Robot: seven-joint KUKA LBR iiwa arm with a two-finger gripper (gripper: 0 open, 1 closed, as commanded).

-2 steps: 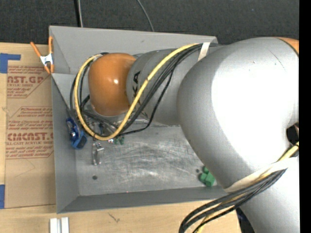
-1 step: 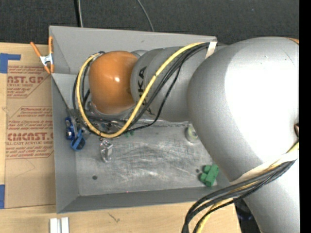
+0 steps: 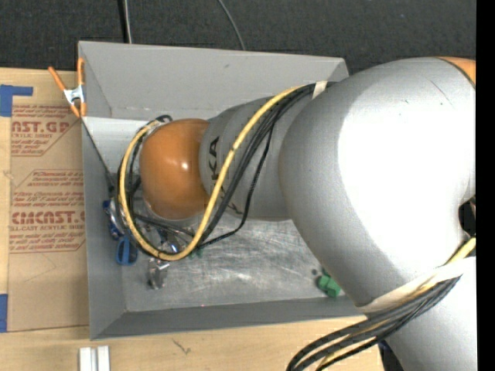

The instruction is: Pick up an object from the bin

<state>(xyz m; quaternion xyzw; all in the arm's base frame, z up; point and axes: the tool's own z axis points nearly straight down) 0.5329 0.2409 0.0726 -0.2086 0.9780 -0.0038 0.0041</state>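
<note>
In the camera view, the grey metal bin point(image 3: 104, 284) is seen from above, and the arm point(image 3: 371, 176) is reached into it from the right, so that much of the floor is covered. The wrist is capped by a rounded orange cover point(image 3: 174, 168), around which yellow and black cables point(image 3: 220, 184) are looped. The gripper point(image 3: 158, 242) is lowered under that cover, over the left part of the bin and close to the left wall. Whether it is spread or closed cannot be made out, as it is largely hidden by the cover and the cables, and nothing can be seen held in it.

A blue piece point(image 3: 124, 251) is found nearest to it, against the left wall and just beside the cable loop. A small grey metal piece point(image 3: 157, 275) lies just below the gripper on the floor; whether the two touch is not to be told. A green piece point(image 3: 329, 286) lies well apart, near the front wall at the arm's edge.
</note>
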